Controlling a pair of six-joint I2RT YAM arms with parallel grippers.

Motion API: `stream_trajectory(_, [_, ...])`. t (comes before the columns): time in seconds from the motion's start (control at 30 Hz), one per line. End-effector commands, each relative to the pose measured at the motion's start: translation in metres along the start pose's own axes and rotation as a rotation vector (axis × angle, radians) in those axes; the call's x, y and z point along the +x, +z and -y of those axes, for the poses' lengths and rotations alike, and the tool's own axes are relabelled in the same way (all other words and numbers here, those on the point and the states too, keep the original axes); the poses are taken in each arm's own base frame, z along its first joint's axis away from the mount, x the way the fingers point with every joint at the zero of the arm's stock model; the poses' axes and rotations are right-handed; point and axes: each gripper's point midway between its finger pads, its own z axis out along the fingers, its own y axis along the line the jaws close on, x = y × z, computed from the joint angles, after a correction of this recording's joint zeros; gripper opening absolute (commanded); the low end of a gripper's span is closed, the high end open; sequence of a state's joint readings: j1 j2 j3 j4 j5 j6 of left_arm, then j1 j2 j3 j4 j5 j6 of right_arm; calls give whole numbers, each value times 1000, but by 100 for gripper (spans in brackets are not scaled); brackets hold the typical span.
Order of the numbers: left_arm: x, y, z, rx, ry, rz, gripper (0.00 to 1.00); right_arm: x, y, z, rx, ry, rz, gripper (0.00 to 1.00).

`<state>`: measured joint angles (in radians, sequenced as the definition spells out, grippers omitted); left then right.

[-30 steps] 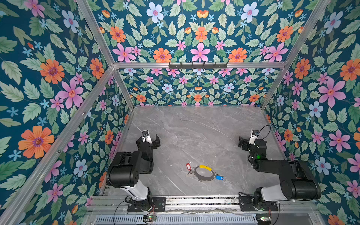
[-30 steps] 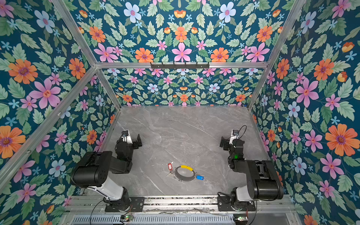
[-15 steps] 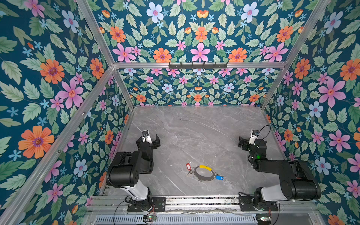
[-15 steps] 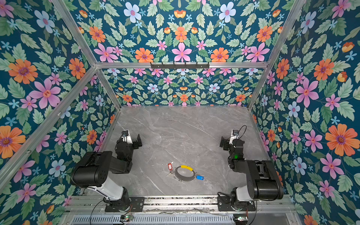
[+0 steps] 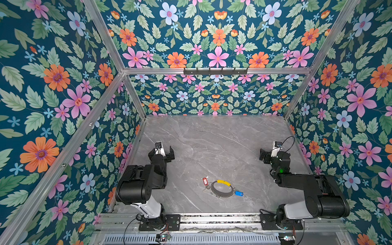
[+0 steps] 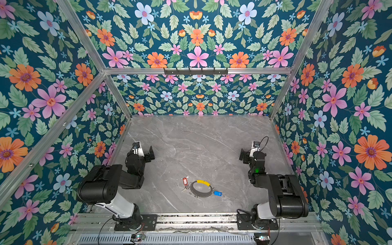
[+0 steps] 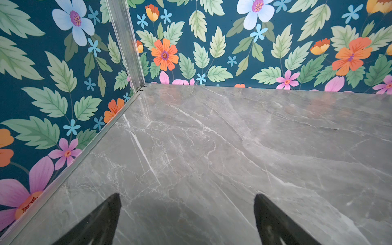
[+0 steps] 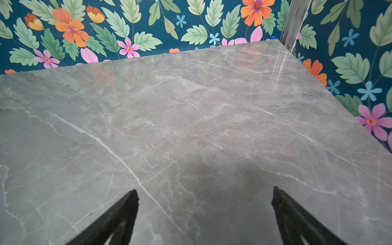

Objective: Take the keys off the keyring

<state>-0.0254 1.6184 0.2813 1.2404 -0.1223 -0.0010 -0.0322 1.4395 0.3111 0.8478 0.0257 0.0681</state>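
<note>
1. Left pincer (image 5: 162, 153): low over the left side of the table (image 5: 212, 144), near the floral wall (image 5: 63, 101). Released, jaws spread wide, nothing between them. The left wrist view shows both black fingertips (image 7: 114, 201) over bare grey marble, with only table in the gap of the pincer (image 7: 186, 199).
2. Red-tagged key (image 5: 204, 181): flat on the table at the left edge of the keyring. The red oblong tag points away from the robot bases. A small silver key blade lies just below it, beside the hoop. The link to the hoop is too small to make out.
3. Keyring (image 5: 213, 190): dark grey hoop flat on the table, near the front edge and roughly midway between the two arms. Its yellow arc (image 5: 223, 182) sits on the far side. Both top views show it (image 6: 192, 189) well apart from either pincer.
4. Blue-tagged key (image 5: 239, 193): at the hoop's lower right edge, with the blue tag lying outward on the table. Its metal blade is not clearly visible.
5. Right pincer (image 5: 267, 156): low over the right side of the table, near the right wall. Released, jaws wide apart and empty. The right wrist view shows bare marble between the jaws of the pincer (image 8: 204, 191).
</note>
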Motion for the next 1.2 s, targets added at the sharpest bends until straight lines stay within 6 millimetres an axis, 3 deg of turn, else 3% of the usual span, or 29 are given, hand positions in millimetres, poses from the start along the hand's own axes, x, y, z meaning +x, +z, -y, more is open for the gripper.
stream_trajectory(0.0, [-6, 0, 0, 0, -4, 24, 100, -7, 0, -2, -6, -5, 26, 99])
stream_trajectory(0.5, [-8, -1, -2, -9, -5, 31, 100, -10, 0, -1, -6, -2, 32, 99])
stream_trajectory(0.77, [-52, -30, -16, -84, -54, 110, 100, -33, -23, -3, 39, 10, 13, 99])
stream_trajectory(0.93, [-88, -50, -27, -98, -322, 221, 100, -47, -35, -5, 108, 72, -45, 99])
stream_trajectory(1.0, [-92, -56, -41, -152, -523, 250, 100, -46, -37, -1, 144, 240, -74, 99])
stream_trajectory(1.07, [-78, -61, -55, -237, -742, 193, 100, -19, -57, 23, 338, 566, -200, 99])
stream_trajectory(1.17, [-88, -61, -42, -148, -791, 151, 100, -16, -47, -12, 84, 643, -278, 99])
